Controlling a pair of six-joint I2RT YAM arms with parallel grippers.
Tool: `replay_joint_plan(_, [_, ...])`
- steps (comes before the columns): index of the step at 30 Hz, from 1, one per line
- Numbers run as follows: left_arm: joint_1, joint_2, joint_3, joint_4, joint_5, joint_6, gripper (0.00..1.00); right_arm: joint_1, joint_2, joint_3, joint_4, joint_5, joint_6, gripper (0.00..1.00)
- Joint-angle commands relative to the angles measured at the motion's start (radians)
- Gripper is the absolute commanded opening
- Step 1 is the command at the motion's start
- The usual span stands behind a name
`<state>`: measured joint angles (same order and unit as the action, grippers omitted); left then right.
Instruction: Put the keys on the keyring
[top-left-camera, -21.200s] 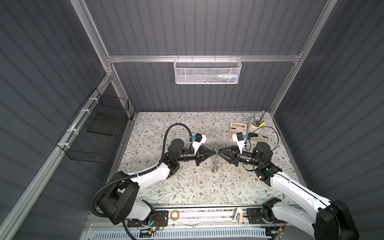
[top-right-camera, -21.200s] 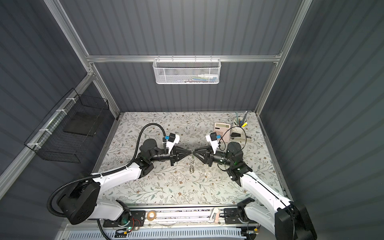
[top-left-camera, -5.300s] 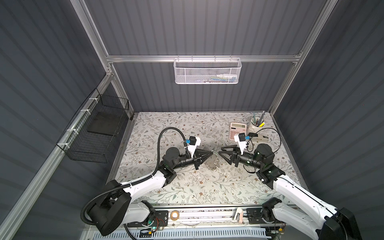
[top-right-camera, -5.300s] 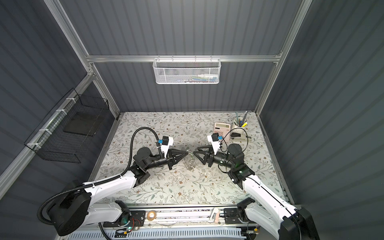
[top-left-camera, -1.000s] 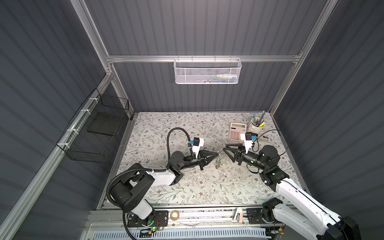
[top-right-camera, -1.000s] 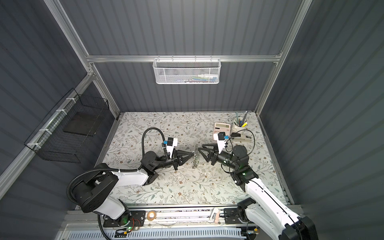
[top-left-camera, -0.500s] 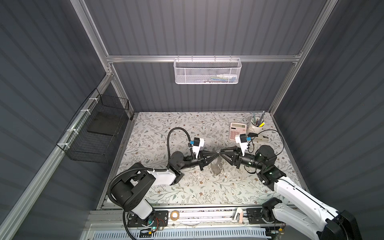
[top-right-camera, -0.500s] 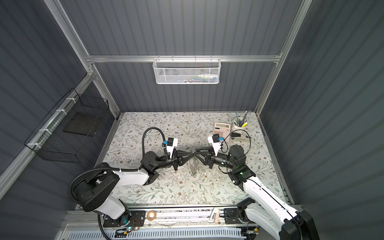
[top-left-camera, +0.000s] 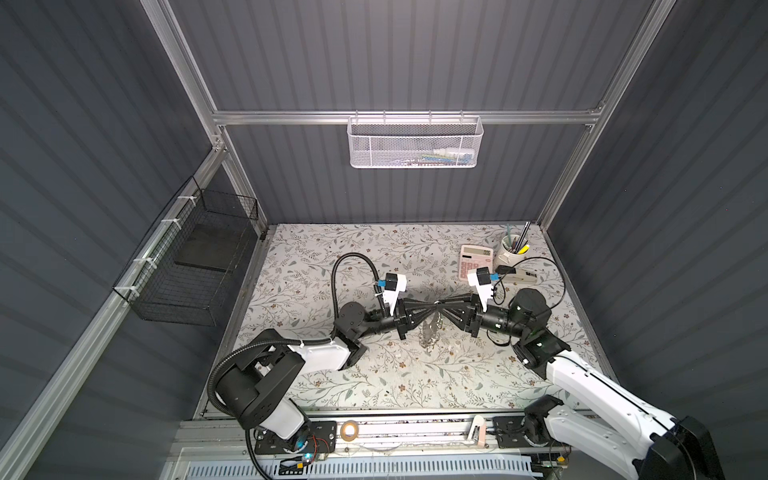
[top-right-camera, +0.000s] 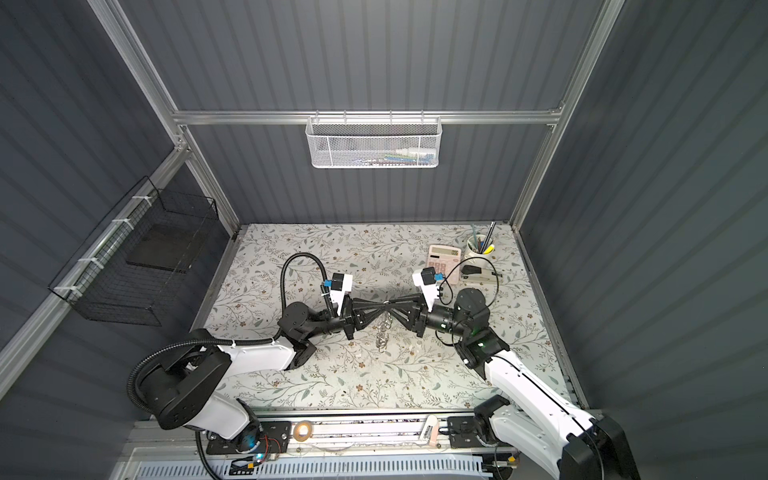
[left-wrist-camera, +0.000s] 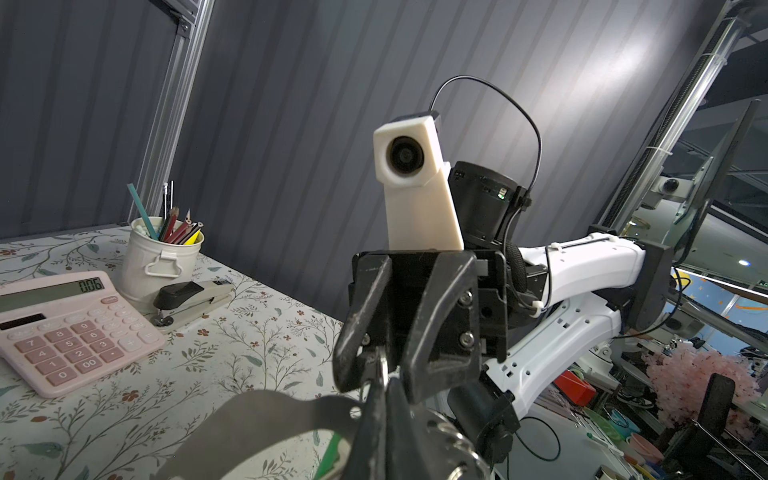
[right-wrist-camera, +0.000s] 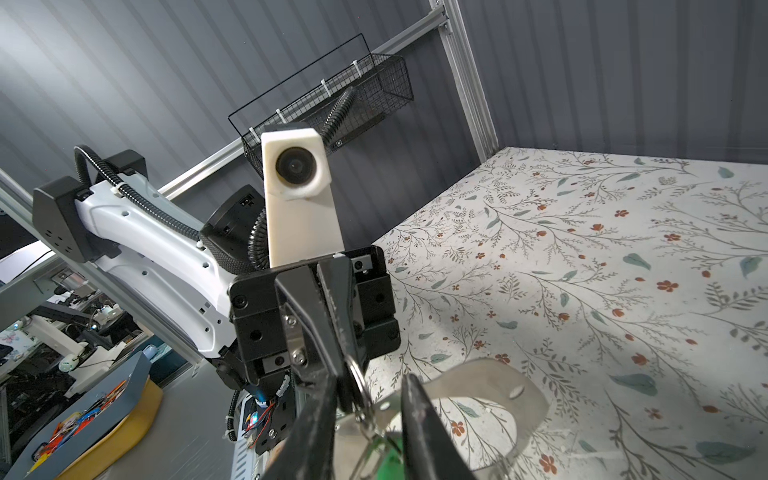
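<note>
In both top views I am holding my two arms nose to nose above the middle of the counter (top-left-camera: 374, 249). My left end effector (top-left-camera: 433, 306) is clenched, and the keyring (top-left-camera: 431, 334) is dangling from its tips as a bunch of silvery pieces. It is hanging clear of the surface. My right end effector (top-left-camera: 445, 306) is meeting the left one tip to tip. The calculator (top-left-camera: 476, 262), stapler (top-left-camera: 517, 274) and pencil cup (top-left-camera: 510, 251) are sitting in the far right corner, well apart from the work. The walls are leaving both arms open room.

In the left wrist view my right end effector (left-wrist-camera: 384, 374) is facing me with its jaws standing apart. It is straddling the spot where my left tips are pinching, and gripping nothing that I can see. A sliver of green, the key (left-wrist-camera: 331, 451), is showing just beside my own left fingers.

In the right wrist view my left fingers (right-wrist-camera: 336, 316) are pressing flat together on a silvery loop of the keyring (right-wrist-camera: 360, 384). The key's green head (right-wrist-camera: 388, 459) is lying between my right fingers (right-wrist-camera: 422, 432); whether it is touching them I cannot tell.

I am judging the key light and stiff, with the plastic head as the surest hold and the blade slippery. I am judging the hoop thin, stiff and apt to swing. The only tight spot is lying between the tips themselves.
</note>
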<state>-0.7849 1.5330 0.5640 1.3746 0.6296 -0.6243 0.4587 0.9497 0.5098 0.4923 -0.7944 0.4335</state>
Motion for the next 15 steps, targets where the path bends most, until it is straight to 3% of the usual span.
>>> replay_joint_plan(1, [-0.003,-0.04,0.023,0.037,0.011,0.021,0.0,0.005,0.004,0.02,-0.005,-0.005,-0.013,0.21])
replay_joint_plan(10, [-0.004,-0.055,0.015,0.022,0.004,0.039,0.0,0.008,0.011,0.028,-0.015,-0.005,-0.018,0.01])
replay_joint_plan(15, [-0.003,-0.069,0.012,-0.015,0.004,0.057,0.0,0.011,0.012,0.034,-0.028,-0.003,-0.024,0.0])
